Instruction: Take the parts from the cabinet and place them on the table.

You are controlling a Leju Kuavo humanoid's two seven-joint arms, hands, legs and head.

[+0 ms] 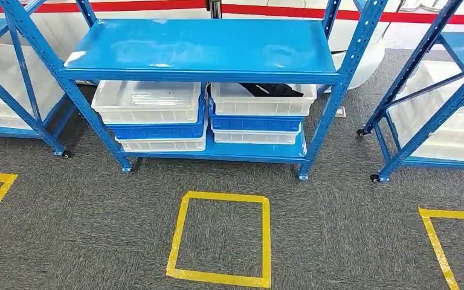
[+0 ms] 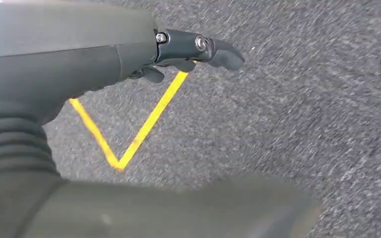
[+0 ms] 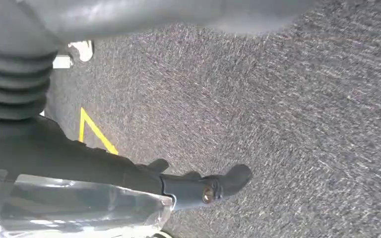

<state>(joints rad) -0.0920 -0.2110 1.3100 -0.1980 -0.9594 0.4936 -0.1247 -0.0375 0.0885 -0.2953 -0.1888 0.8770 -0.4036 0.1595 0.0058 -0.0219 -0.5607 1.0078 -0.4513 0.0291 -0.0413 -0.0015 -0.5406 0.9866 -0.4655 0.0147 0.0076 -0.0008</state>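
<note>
In the head view, a blue metal shelving unit [image 1: 205, 48] is seen across the upper centre, its top shelf bare. On its lower shelf two stacks of three shallow plastic trays are counted, white over blue over white; the left top tray [image 1: 147, 99] holds clear material, and the right top tray [image 1: 260, 98] holds a black part [image 1: 272, 89]. Open grey carpet [image 1: 338, 229] with a yellow tape square [image 1: 220, 238] lies below.

In the left wrist view, the left hand [image 2: 188, 49] is seen over carpet, fingers extended, nothing held.

In the right wrist view, the right hand [image 3: 198, 186] is seen over carpet, with a clear plastic cover on the back of the hand.
</note>
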